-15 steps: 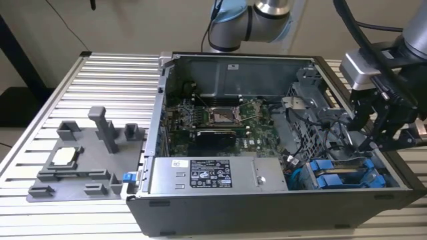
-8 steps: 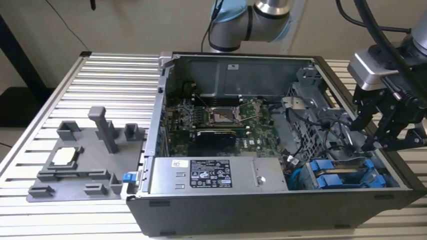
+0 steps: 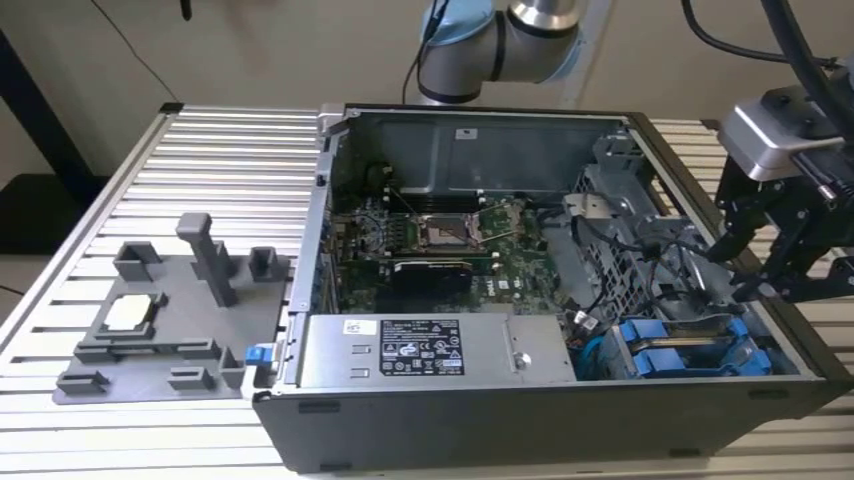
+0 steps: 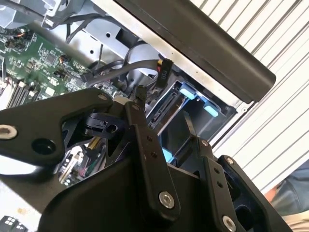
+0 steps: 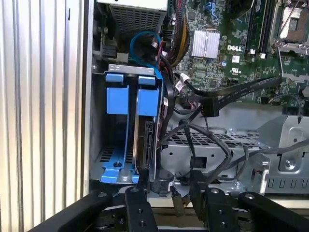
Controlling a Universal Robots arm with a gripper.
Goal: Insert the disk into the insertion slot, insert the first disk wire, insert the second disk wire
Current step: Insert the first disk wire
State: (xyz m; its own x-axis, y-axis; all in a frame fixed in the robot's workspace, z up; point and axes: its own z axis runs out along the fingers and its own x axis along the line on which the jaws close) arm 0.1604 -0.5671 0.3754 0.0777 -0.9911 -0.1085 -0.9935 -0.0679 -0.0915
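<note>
On the slatted worktop [image 3: 227,160], at the exterior view's left of the open computer case [image 3: 534,430], lies a grey moulded fixture [image 3: 160,330]; inside the case sit the green motherboard [image 3: 427,235] and the grey power-supply box [image 3: 414,350]. Loose black cables [image 5: 241,90] sprawl across the case just beside the insertion slot [image 5: 107,153], in the case's corner at the exterior view's right, where the disk [image 5: 145,135] stands on edge in its blue carrier. My claw [image 3: 754,272] hovers above that corner, fingers [image 5: 137,208] spread, pinching nothing.

disk [image 5: 146,145] in insertion slot [image 5: 130,69], PSU [image 3: 414,350] adj.
</note>
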